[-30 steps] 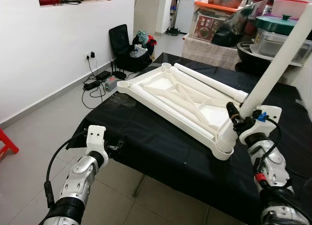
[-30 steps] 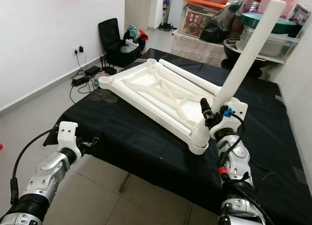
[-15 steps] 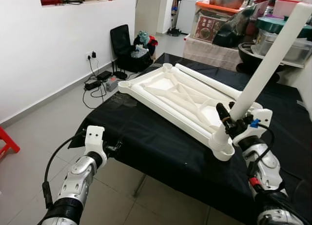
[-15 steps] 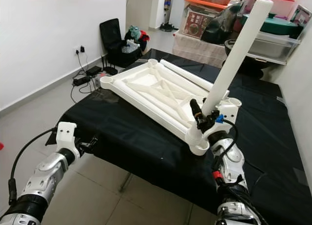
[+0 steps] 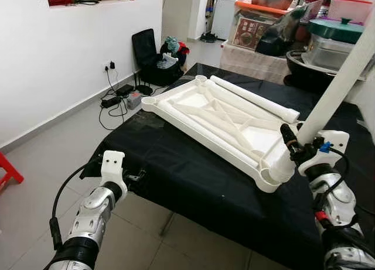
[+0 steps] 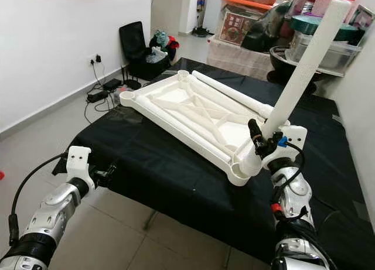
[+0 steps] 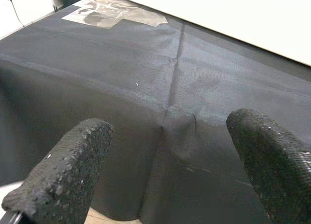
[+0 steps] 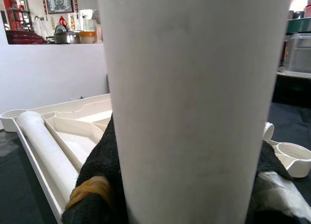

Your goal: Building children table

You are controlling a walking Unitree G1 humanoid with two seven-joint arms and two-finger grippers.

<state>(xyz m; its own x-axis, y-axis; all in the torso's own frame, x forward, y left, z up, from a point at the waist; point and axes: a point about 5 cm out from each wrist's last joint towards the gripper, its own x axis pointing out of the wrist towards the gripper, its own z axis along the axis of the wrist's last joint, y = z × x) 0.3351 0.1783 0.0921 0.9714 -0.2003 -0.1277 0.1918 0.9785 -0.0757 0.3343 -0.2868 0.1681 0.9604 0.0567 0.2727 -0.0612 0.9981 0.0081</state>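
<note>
A white plastic tabletop [image 5: 217, 120] lies upside down on the black-clothed table [image 5: 176, 159]. Two loose white legs rest on it, one along the far side [image 5: 252, 97] and one along the near side [image 5: 199, 129]. My right gripper [image 5: 296, 148] is shut on a third white leg [image 5: 340, 88], which leans up and to the right. Its lower end sits at the near right corner socket [image 5: 270, 177]. In the right wrist view the leg [image 8: 194, 107] stands between the black fingers [image 8: 97, 175]. My left gripper [image 5: 137, 177] is open and holds nothing, low at the cloth's near left edge [image 7: 146, 63].
On the floor to the left are a black bag [image 5: 153, 56], a power strip with cables [image 5: 120, 97] and a red stool [image 5: 6, 170]. Storage boxes [image 5: 258, 30] and lidded pots [image 5: 334, 36] crowd the back right behind the table.
My right gripper has swung the leg left and then back right, so it now leans further right. Its lower end stays at the corner socket. The left arm has barely moved.
</note>
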